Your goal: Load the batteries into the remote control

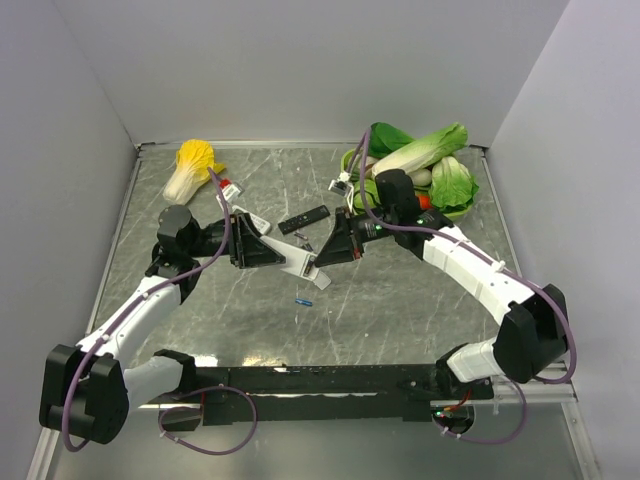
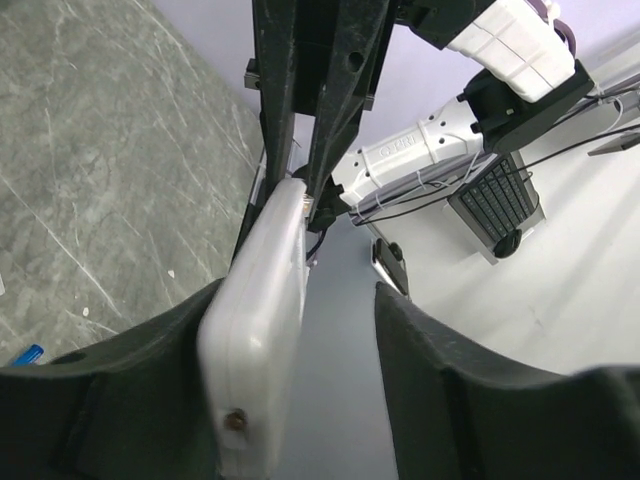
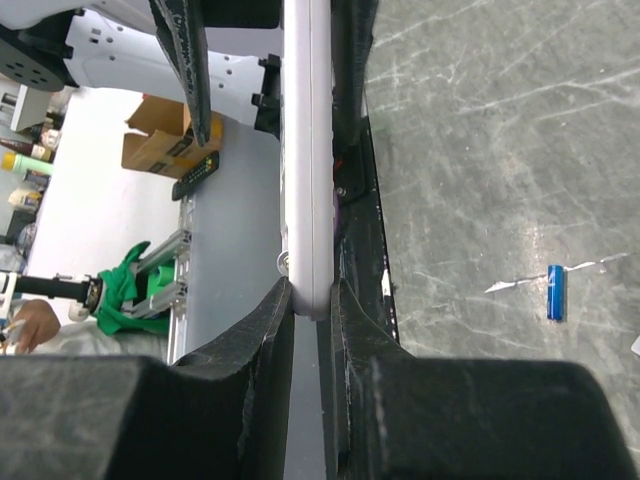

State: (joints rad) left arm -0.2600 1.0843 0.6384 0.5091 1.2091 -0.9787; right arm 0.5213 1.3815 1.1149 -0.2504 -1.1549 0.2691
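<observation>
The white remote control (image 1: 303, 263) hangs flat above the table's middle, between my two grippers. My right gripper (image 1: 322, 258) is shut on one end of it; in the right wrist view both fingers (image 3: 270, 320) press the remote's (image 3: 308, 150) sides at my right gripper (image 3: 311, 290). My left gripper (image 1: 275, 252) straddles the other end. In the left wrist view the remote (image 2: 260, 300) rests against one finger, with a clear gap to the other, so my left gripper (image 2: 320, 300) is open. One blue battery (image 1: 303, 301) lies on the table (image 3: 556, 292) below them.
A slim black remote (image 1: 303, 219) lies just behind the grippers, with a small white remote (image 1: 252, 222) to its left. A yellow cabbage (image 1: 190, 168) sits at the back left. Green vegetables fill a bowl (image 1: 432, 165) at the back right.
</observation>
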